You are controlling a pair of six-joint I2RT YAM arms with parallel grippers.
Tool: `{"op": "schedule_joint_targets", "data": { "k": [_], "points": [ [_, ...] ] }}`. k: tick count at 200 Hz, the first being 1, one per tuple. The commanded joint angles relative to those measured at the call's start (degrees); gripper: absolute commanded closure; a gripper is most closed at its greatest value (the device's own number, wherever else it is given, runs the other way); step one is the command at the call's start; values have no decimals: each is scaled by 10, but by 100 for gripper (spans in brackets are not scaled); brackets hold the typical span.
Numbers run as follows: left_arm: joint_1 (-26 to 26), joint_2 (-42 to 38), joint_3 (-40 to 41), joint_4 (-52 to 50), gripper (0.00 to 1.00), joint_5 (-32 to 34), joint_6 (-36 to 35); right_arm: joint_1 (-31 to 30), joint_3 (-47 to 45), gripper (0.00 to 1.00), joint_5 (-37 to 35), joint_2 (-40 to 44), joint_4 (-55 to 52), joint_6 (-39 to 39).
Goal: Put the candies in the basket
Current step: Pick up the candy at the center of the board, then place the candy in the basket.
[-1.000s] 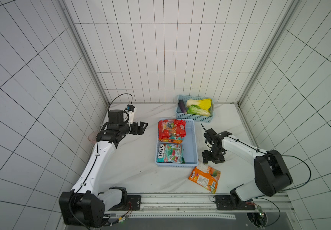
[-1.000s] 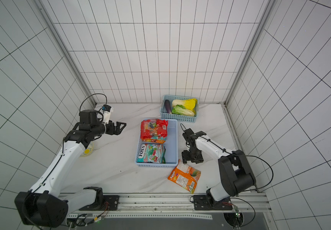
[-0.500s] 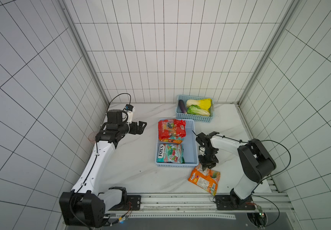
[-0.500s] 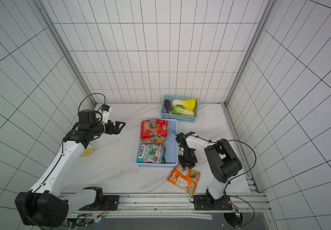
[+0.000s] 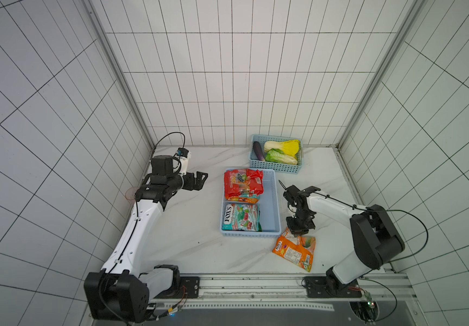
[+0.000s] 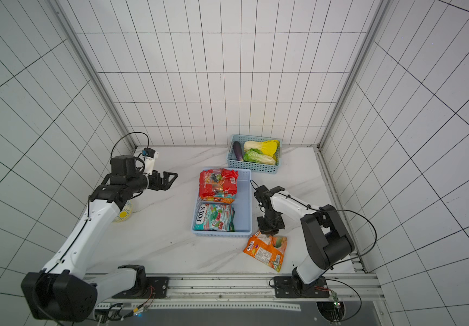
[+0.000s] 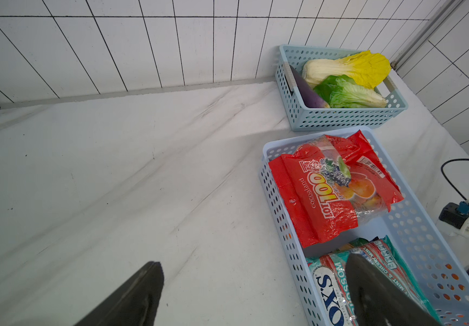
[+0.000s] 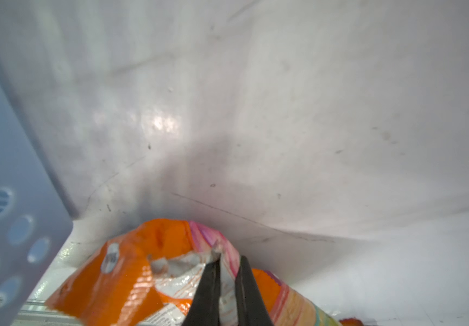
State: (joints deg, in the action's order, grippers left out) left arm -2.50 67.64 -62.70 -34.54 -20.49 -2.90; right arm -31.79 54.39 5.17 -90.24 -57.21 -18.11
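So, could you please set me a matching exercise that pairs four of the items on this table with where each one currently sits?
Items:
1. red glossy candy bag
2. teal "FOX'S" candy bag
3. orange glossy candy bag
4. purple aubergine

Places:
A. on the white marble table, edge pinched by the right end effector
B. shallow periwinkle perforated plastic basket, end nearer the back wall
C. smaller deeper teal-blue perforated basket
D. the periwinkle basket, end nearer the robot bases

Pairs: 1-B, 2-D, 3-A, 4-C

bright even light, soft shadows; wide-angle bending at edges; near basket blurred.
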Motion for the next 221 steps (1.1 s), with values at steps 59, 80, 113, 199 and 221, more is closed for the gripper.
{"op": "schedule_joint_targets", "data": {
  "k": [59, 80, 113, 199, 221],
  "points": [
    [-2, -2, 2, 11, 2, 8, -1, 34, 134, 100, -139, 100, -96, 0],
    [-2, -3, -2, 5, 2, -9, 3, 39, 184, 100, -158, 111, -117, 23],
    [-7, -3, 7, 16, 2, 14, -4, 39, 282, 100, -166, 101, -157, 33],
    [-6, -7, -2, 2, 2, 27, -9, -84, 537, 100, -69, -38, -212, 43],
    [-9, -11, 5, 8, 2, 16, -7, -120, 582, 100, -51, -85, -203, 41]
  ]
}}
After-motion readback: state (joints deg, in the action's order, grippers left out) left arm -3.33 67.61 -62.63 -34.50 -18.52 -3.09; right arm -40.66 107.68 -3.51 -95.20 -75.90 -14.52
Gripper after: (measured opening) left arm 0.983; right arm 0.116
